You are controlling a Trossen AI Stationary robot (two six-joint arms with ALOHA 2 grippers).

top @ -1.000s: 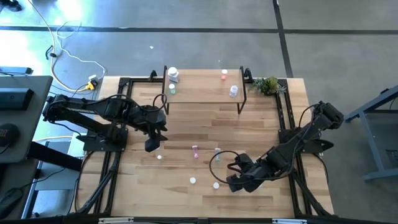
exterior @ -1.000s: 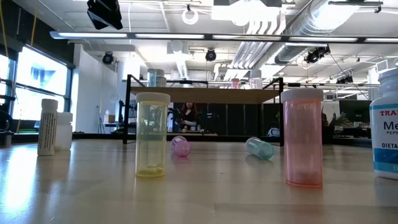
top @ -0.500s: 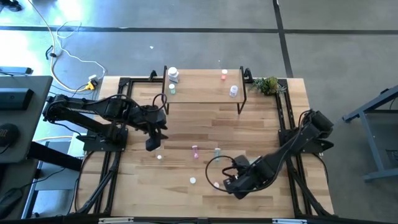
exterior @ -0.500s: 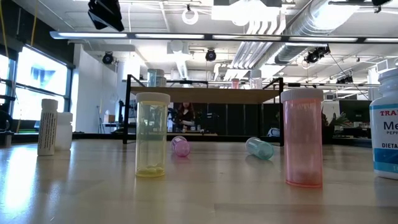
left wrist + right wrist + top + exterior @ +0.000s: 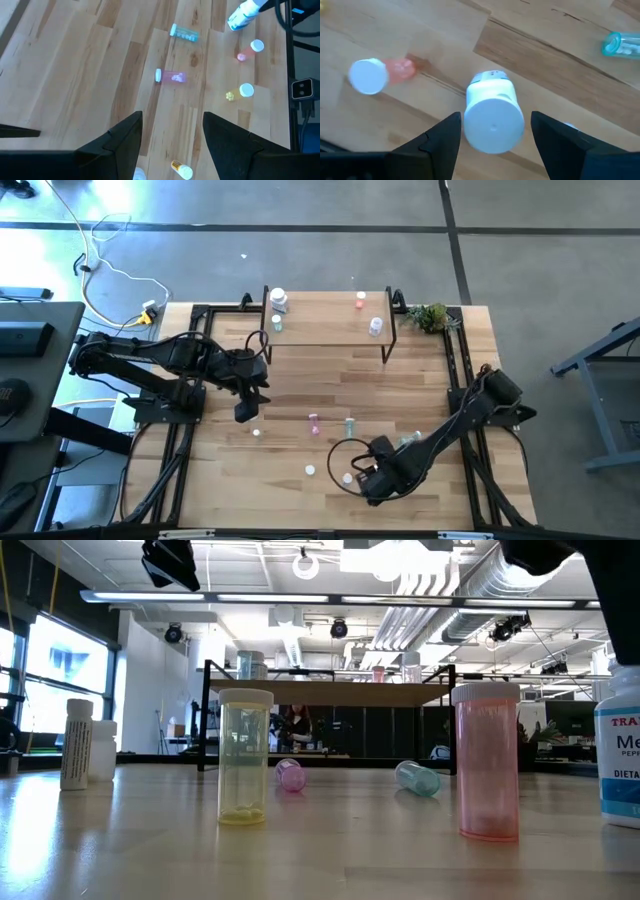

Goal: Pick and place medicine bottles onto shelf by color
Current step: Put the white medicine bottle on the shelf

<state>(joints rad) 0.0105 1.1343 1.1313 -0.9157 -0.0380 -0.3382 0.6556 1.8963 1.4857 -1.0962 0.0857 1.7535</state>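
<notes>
My right gripper (image 5: 368, 480) hangs open near the table's front edge, pointing down over a wide white medicine bottle (image 5: 494, 120) that stands upright. Its fingers (image 5: 437, 145) stand on either side of the cap without touching it. Beside it stand a pink bottle (image 5: 487, 762) and a yellow one (image 5: 245, 755), both upright. A pink bottle (image 5: 314, 421) and a teal one (image 5: 348, 423) lie on their sides at mid-table. The shelf (image 5: 325, 330) at the far edge carries several bottles. My left gripper (image 5: 245, 413) waits open above the table's left half.
A green plant sprig (image 5: 430, 315) lies at the far right beside the shelf. Two white bottles (image 5: 80, 743) stand at the left, below my left gripper. Black frame rails (image 5: 185, 440) run along both sides of the table.
My right gripper has come down and shifted a little toward the table's left edge, tipping from a slant to point straight down over the wide white bottle. It has come into the low view from above. Its fingers have stayed open. No bottle has moved.
</notes>
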